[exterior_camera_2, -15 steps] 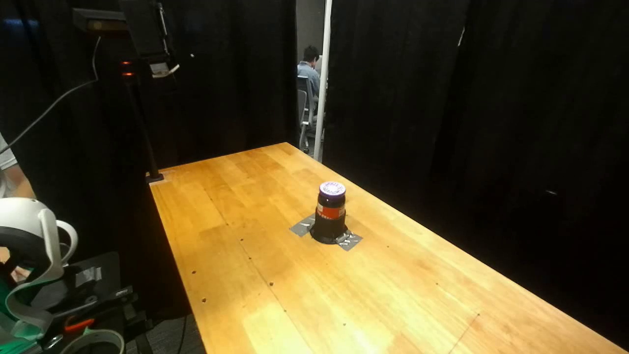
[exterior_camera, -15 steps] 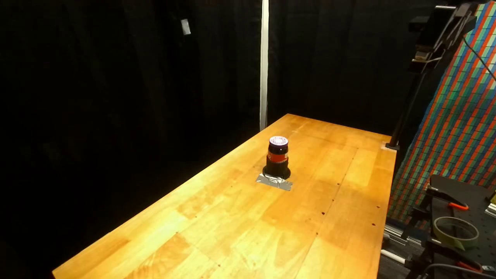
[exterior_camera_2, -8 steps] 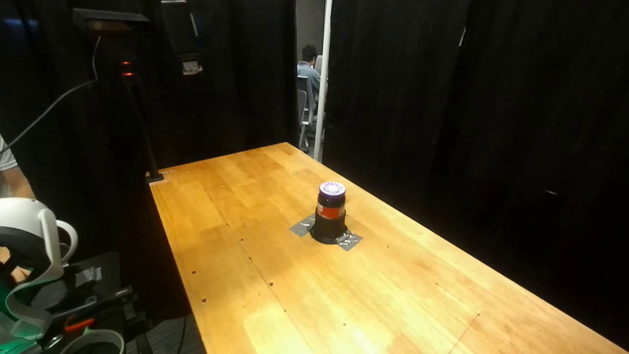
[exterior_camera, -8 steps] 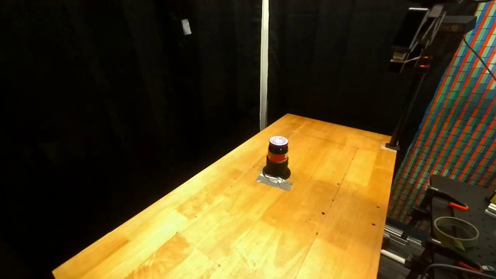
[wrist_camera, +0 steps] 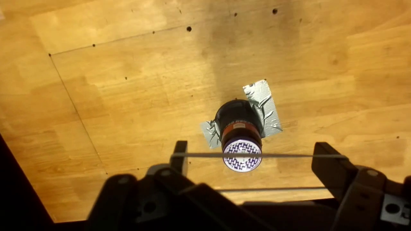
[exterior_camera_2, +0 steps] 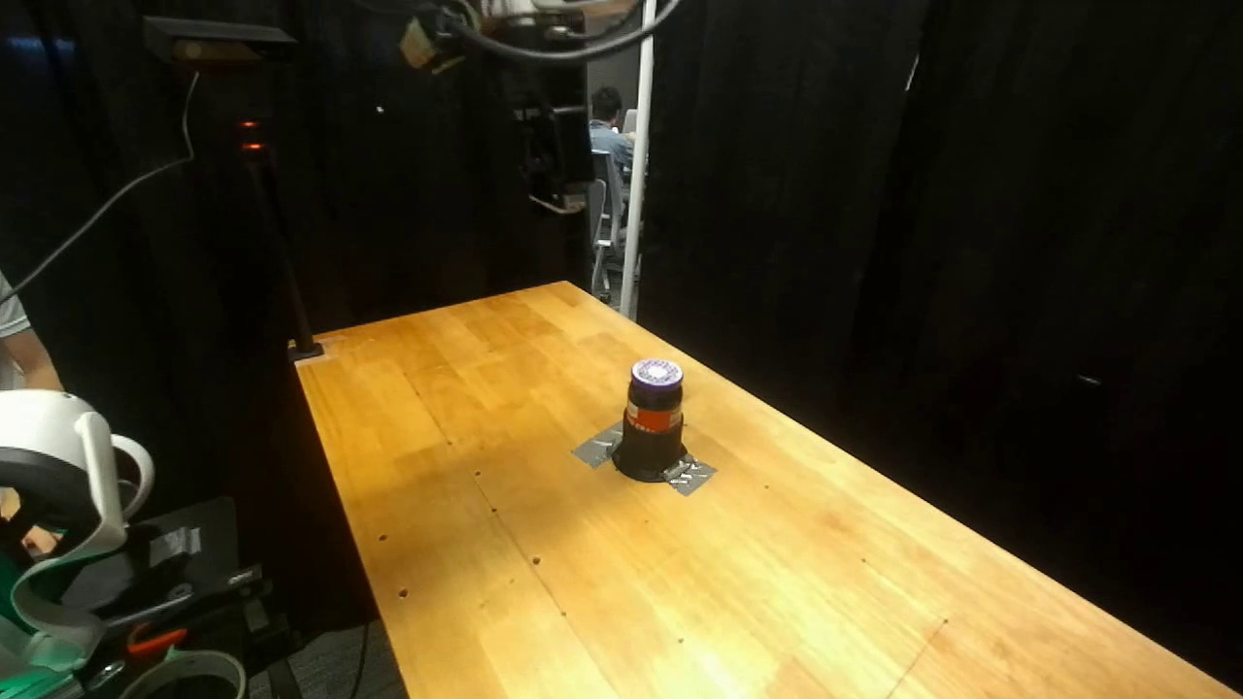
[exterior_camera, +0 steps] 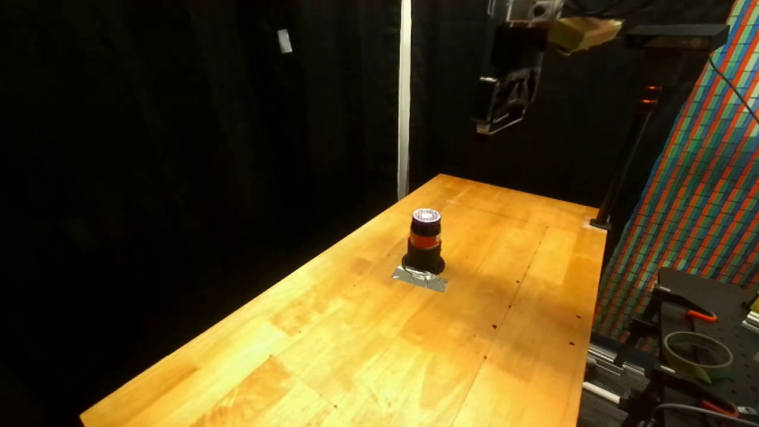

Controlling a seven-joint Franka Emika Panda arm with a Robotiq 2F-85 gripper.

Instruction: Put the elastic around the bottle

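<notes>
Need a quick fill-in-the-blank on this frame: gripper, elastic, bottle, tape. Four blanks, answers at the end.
The gripper is ____, not shut, with the elastic stretched across it.
In both exterior views the bottle stands ____, not tilted.
The elastic is ____ around the bottle yet.
In the wrist view, ____ tape strips show by the bottle.
Missing words: open; upright; not; two.
</notes>
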